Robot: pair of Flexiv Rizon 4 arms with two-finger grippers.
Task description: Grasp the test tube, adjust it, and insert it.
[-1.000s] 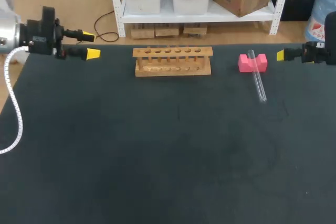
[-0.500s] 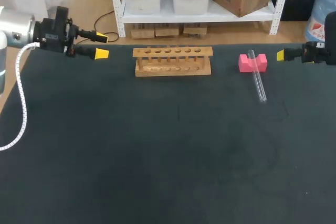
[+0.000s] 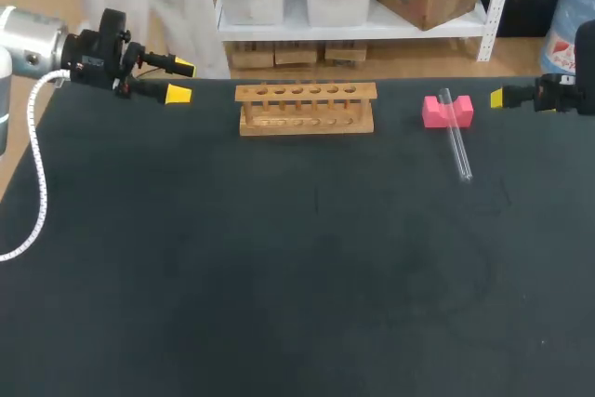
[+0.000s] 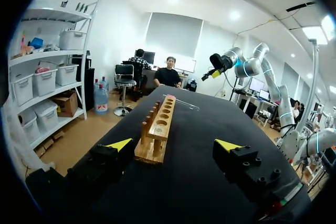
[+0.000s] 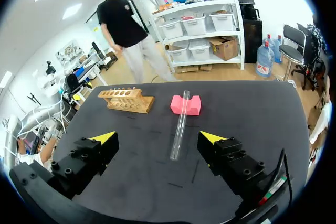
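The test tube [image 3: 457, 144] rests with one end in the pink block [image 3: 433, 113] notch, lifted for an easy pinch; right gripper [image 5: 157, 138] hovers wide open nearby, left gripper [image 4: 174, 144] gapes empty by the wooden rack [image 3: 306, 109]

Pink block [image 3: 432, 112]; clear test tube [image 3: 458, 149]; tan wooden rack [image 3: 306, 109] (black table [image 3: 279, 267]).

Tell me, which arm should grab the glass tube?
Probably right: the right gripper, open, faces the test tube resting on the pink block; the left gripper sits beyond the wooden rack.
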